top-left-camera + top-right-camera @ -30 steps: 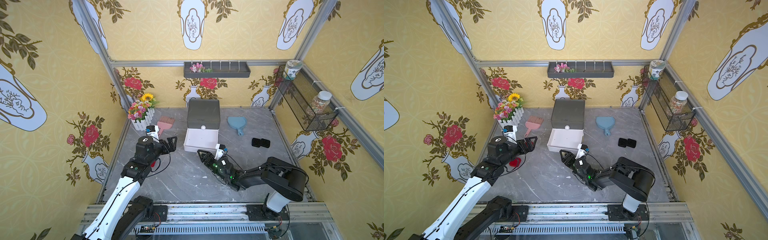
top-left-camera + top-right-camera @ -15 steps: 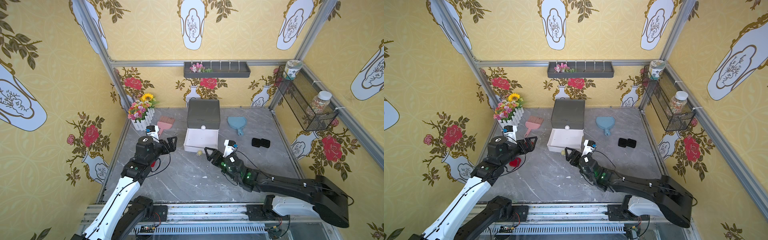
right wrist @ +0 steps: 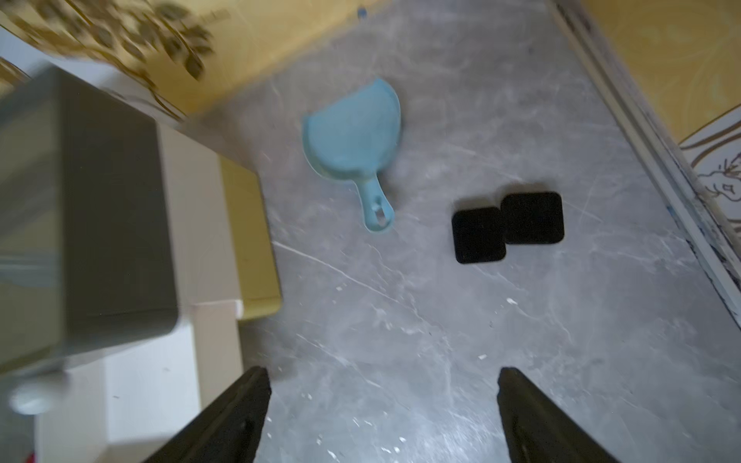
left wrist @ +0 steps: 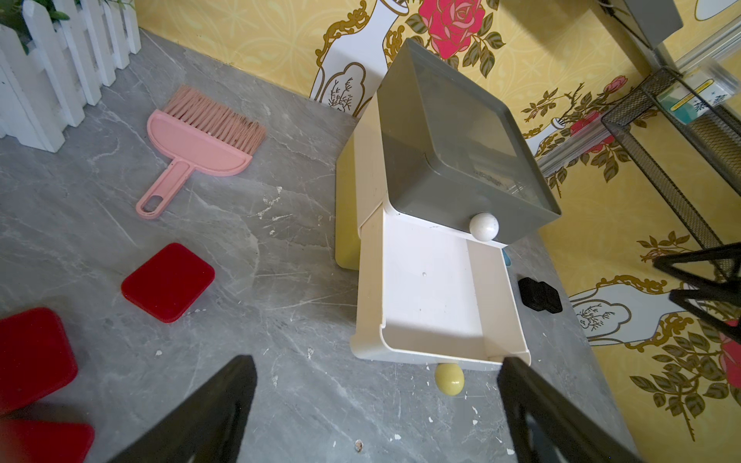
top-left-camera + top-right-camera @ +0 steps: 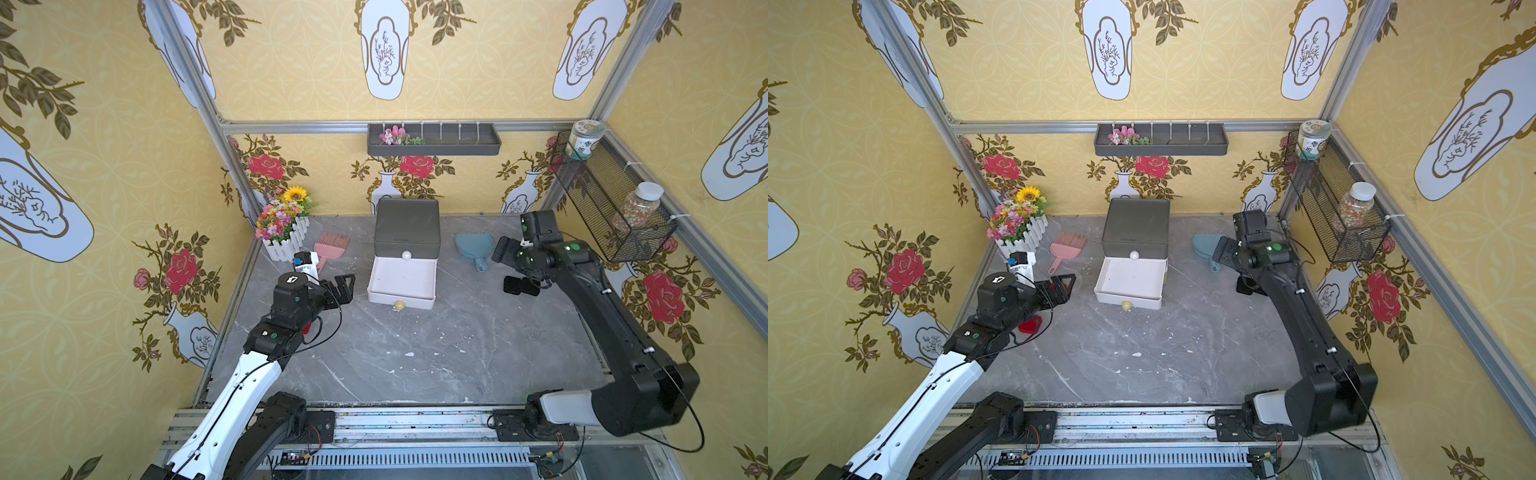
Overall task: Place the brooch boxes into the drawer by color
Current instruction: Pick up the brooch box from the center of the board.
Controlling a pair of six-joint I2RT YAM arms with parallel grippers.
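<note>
**Worktop** (image 5: 415, 365): grey marbled slab, flecked with small white chips.

**Left hand** (image 5: 341, 286): at the near left, held above the surface. Its fingers are spread wide with nothing between them; the left wrist view (image 4: 377, 421) shows the same.

**Red brooch boxes** (image 4: 168, 282): three show in the left wrist view, lying flat on the worktop by the left hand. One lies apart and two lie close together at the picture's edge. In a top view a single red box (image 5: 1030, 325) shows, partly hidden by the arm.

**White tier** (image 5: 401, 278): middle tier of the drawer chest, pulled out toward the front, its pale floor showing. It has a yellowish knob (image 5: 399, 306) on its face.

**Black brooch boxes** (image 3: 479, 235): two, on the worktop to the right of the chest, touching, with one corner overlapping the other.

**Right hand** (image 3: 385, 421): fingers stand wide apart, gripping nothing. It is raised near the black pair and the dustpan in a top view (image 5: 500, 253).

**Drawer chest** (image 5: 406, 226): centre rear. The dark grey tier is on top with a white knob (image 5: 406, 254); the olive-yellow tier (image 4: 347, 224) is at the bottom.

**Pink brush** (image 5: 330, 243): left of the chest.

**Blue dustpan** (image 5: 473, 246): right of the chest.

**Flower box** (image 5: 284, 226): rear left corner, with a white picket front.

**Wall tray** (image 5: 434, 139): on the back wall, holding a pink sprig.

**Wire basket** (image 5: 606, 203): on the right wall, holding two jars.
</note>
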